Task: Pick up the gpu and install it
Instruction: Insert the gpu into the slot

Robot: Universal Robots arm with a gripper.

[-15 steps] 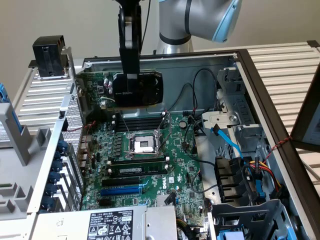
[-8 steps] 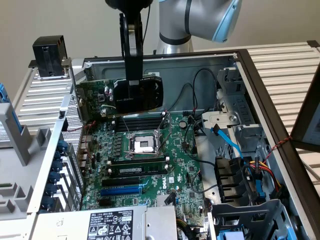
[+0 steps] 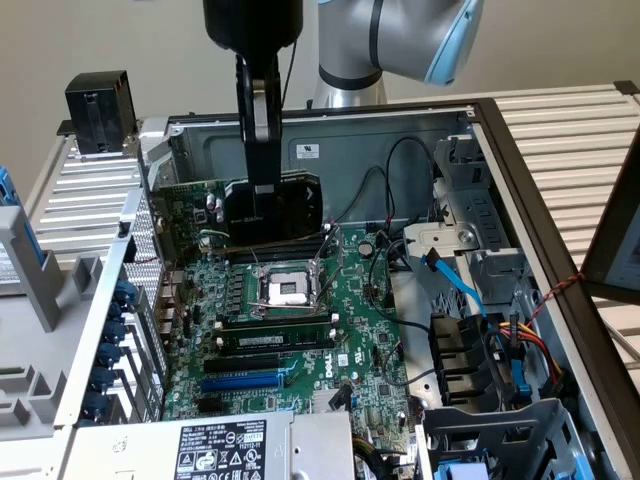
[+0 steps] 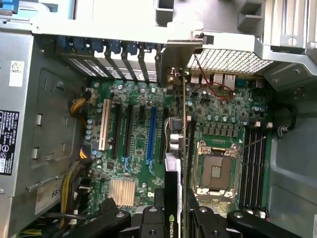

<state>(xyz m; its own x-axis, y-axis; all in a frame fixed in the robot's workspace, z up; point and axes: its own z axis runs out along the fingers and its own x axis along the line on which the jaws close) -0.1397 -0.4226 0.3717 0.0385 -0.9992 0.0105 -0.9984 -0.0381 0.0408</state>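
The gpu [image 3: 190, 205], a green card with a black cooler and a silvery end bracket, hangs on edge above the motherboard [image 3: 300, 350], over the area just behind the bare CPU socket [image 3: 287, 290]. My gripper [image 3: 262, 185] comes straight down onto its top edge and is shut on it. In the wrist view the gpu [image 4: 184, 129] shows edge-on as a thin line between the expansion slots and the CPU socket [image 4: 215, 171]. Its bracket [image 4: 178, 54] reaches toward the case's rear slot openings. My gripper [image 4: 173, 223] clamps the black cooler.
The open computer case holds a blue expansion slot [image 3: 245, 383] and black slots, a memory stick [image 3: 275, 340], a power supply [image 3: 215, 450], drive cages [image 3: 500, 430] and loose cables [image 3: 520, 350]. Rear slot covers [image 4: 119, 59] line the case wall.
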